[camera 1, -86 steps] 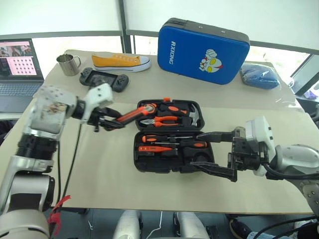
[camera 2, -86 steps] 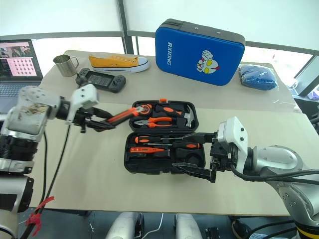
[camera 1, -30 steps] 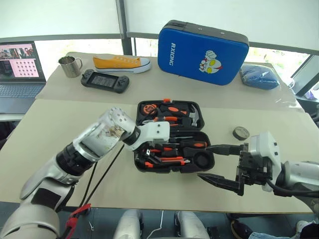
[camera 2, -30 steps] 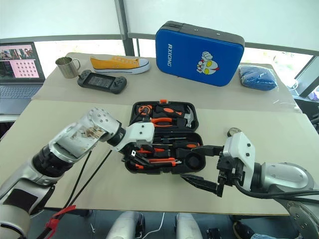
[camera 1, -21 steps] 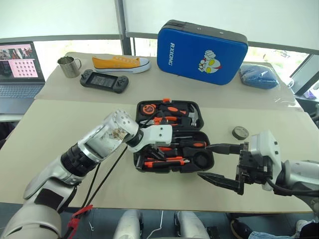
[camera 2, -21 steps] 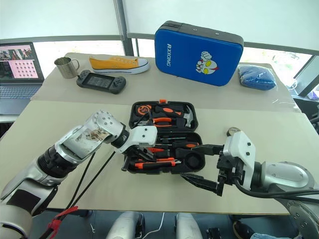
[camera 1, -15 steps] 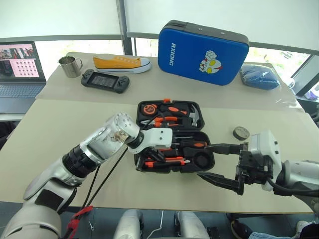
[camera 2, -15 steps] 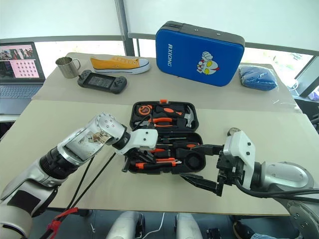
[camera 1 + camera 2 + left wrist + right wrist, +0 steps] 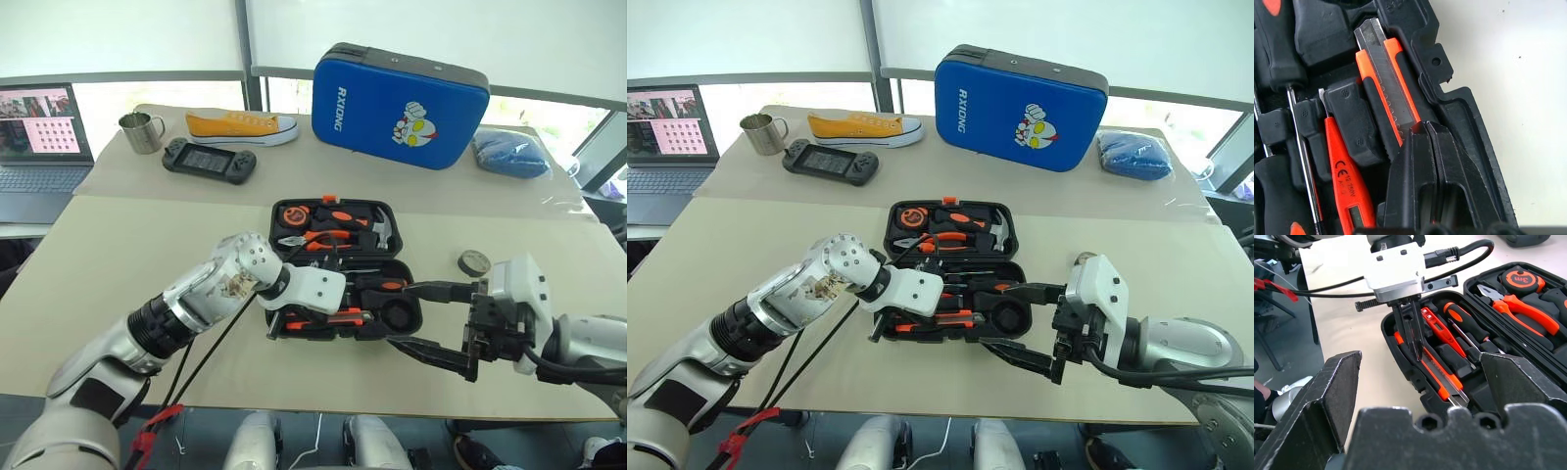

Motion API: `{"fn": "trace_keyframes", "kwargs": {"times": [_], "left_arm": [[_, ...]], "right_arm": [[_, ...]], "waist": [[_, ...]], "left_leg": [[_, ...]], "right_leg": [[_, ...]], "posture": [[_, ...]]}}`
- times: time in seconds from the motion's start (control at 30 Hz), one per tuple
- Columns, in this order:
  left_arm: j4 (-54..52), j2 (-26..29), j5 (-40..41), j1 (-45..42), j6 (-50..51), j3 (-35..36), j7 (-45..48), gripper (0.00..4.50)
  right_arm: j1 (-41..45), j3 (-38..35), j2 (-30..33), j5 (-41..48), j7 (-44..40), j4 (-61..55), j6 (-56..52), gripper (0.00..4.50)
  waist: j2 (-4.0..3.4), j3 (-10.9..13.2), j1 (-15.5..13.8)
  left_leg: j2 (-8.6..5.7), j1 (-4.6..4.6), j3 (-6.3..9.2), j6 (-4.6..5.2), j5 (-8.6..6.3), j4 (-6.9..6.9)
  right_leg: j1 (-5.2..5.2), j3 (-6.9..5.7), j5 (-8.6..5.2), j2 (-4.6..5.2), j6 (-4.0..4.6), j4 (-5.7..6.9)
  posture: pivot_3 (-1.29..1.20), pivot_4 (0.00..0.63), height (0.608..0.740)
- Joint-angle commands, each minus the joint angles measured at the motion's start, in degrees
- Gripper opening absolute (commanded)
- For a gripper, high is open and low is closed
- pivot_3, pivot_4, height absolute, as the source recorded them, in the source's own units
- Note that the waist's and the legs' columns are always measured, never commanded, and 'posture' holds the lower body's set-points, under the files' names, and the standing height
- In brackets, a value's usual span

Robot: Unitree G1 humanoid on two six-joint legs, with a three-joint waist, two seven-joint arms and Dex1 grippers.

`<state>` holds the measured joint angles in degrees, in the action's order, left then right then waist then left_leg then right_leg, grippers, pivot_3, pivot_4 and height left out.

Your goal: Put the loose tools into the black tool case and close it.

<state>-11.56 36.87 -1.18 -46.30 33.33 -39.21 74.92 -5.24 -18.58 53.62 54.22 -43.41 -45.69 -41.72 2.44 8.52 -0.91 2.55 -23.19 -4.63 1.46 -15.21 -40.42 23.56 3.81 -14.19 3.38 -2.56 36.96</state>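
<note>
In the head views, the left gripper [image 9: 284,318], which carried the utility knife [image 9: 328,318] in over the table a moment ago, now sits low over the near half of the black tool case [image 9: 338,269], so the knife looks delivered, though perhaps not yet seated. The right gripper [image 9: 431,321] has stayed spread wide and empty off the case's right side, and the small tape roll [image 9: 473,261] remains on the table beyond it, still to be packed. The left wrist view shows the left fingers [image 9: 1422,186] pinched together with their tips on the knife's handle, apparently pressing it into its slot; whether it is flush is hard to judge. In the right wrist view the knife's handle end shows past those closed fingers.
</note>
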Motion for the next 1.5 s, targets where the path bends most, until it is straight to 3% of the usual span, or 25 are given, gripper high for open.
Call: {"fn": "trace_keyframes", "kwargs": {"times": [0.03, 0.07, 0.17, 0.53, 0.63, 0.73, 0.93, 1.03, 1.2, 1.43, 1.5], "left_arm": [[0.81, -0.53, 3.02, 0.47, 5.03, 4.0, 0.06, 0.05], [0.44, -0.88, 5.13, 0.35, 6.72, 6.21, 0.19, 0.05], [-0.11, -1.64, 13.31, 0.15, 11.7, 15.51, 0.5, 0.77], [4.96, 3.66, 27.22, 2.26, 11.59, 39.03, -0.97, 4.42], [0.72, 5.73, 29.99, 5.18, 9.58, 43.38, -0.96, 4.42], [-3.19, 7.37, 31.92, 7.72, 9.96, 44.27, -1.59, 4.42], [-5.94, 8.0, 33.76, 7.85, 8.99, 42.66, -2.64, 4.42], [-7.44, 7.79, 35.19, 7.08, 9.61, 42.7, -3.88, 4.42], [-10.31, 8.64, 37.2, 6.21, 10.84, 42.51, -5.48, 4.42], [-12.02, 9.07, 37.96, 6.11, 10.23, 42.08, -8.29, 4.42], [-11.94, 9.47, 37.6, 6.19, 9.78, 41.84, -8.51, 4.5]], "right_arm": [[-0.33, -1.89, 0.72, 0.23, 0.19, -0.94, 0.08, 4.5], [-0.87, -2.27, 0.66, -0.08, 0.24, -0.7, 0.12, 4.5], [-4.05, -4.72, 0.05, -2.82, 0.34, 1.39, 0.9, 4.5], [-20.32, -26.32, 0.26, -13.99, -9.23, 24.14, 4.33, 4.5], [-20.83, -27.92, 2.24, -16.72, -12.25, 29.82, 5.46, 4.5], [-16.08, -24.41, 5.53, -18.93, -13.86, 34.79, 6.85, 4.5], [7.14, -3.97, 9.73, -27.87, -14.25, 48.47, 11.63, 4.5], [20.45, 7.58, 8.15, -34.61, -15.24, 56.56, 13.3, 4.5], [36.25, 19.85, 2.74, -44.34, -15.07, 69.91, 17.44, 4.5], [43.62, 24.5, -2.68, -50.02, -15.32, 80.43, 24.32, 4.5], [43.72, 24.95, -3.27, -50.77, -16.05, 81.53, 25.07, 3.98]], "waist": [[0.0, 0.0, 0.12], [0.0, 0.0, 0.18], [0.01, 0.01, 0.24], [-0.01, 0.01, 0.24], [-0.03, 0.0, 0.45], [-0.03, 0.0, 0.91], [-0.07, 0.08, 1.88], [-0.14, 0.12, 1.89], [-0.22, 0.16, 1.7], [-0.24, 0.17, 1.29], [-0.24, 0.17, 1.32]], "left_leg": [[0.01, 0.01, 0.0, 0.0, 0.0, 0.0], [0.01, 0.0, 0.02, 0.0, 0.0, 0.0], [0.04, -0.19, 0.04, 0.0, 0.0, 0.0], [0.0, -0.5, -0.02, 0.0, 0.0, 0.0], [0.0, -0.5, -0.04, 0.0, 0.0, 0.02], [0.01, -0.31, -0.09, 0.0, 0.0, 0.15], [0.02, -0.06, -0.15, -0.03, 0.02, 0.17], [-0.01, -0.11, -0.2, -0.03, 0.02, 0.21], [0.0, -0.27, -0.26, -0.07, 0.05, 0.3], [-0.04, -0.45, -0.33, -0.08, 0.05, 0.3], [-0.03, -0.45, -0.35, -0.08, 0.05, 0.3]], "right_leg": [[-0.01, 0.0, 0.0, -0.01, 0.0, 0.0], [-0.01, 0.0, 0.0, -0.01, 0.0, 0.0], [0.21, 0.0, 0.0, -0.03, 0.0, 0.04], [0.54, 0.03, 0.0, -0.01, -0.01, 0.05], [0.55, 0.03, 0.0, 0.0, -0.01, 0.03], [0.46, 0.13, 0.0, -0.01, -0.01, 0.01], [0.3, 0.18, 0.01, -0.04, 0.01, 0.02], [0.39, 0.22, 0.01, -0.04, 0.01, 0.01], [0.6, 0.22, 0.01, -0.05, 0.03, 0.01], [0.67, 0.15, 0.01, 0.03, 0.01, -0.08], [0.67, 0.15, 0.01, 0.03, 0.01, -0.08]], "posture": [[0.0, 0.15, 0.74], [0.0, 0.15, 0.74], [0.0, 0.15, 0.74], [0.0, 0.15, 0.74], [0.0, 0.15, 0.74], [0.0, 0.15, 0.74], [0.0, 0.15, 0.74], [0.0, 0.15, 0.74], [0.0, 0.15, 0.74], [0.0, 0.15, 0.74], [0.0, 0.15, 0.74]]}}
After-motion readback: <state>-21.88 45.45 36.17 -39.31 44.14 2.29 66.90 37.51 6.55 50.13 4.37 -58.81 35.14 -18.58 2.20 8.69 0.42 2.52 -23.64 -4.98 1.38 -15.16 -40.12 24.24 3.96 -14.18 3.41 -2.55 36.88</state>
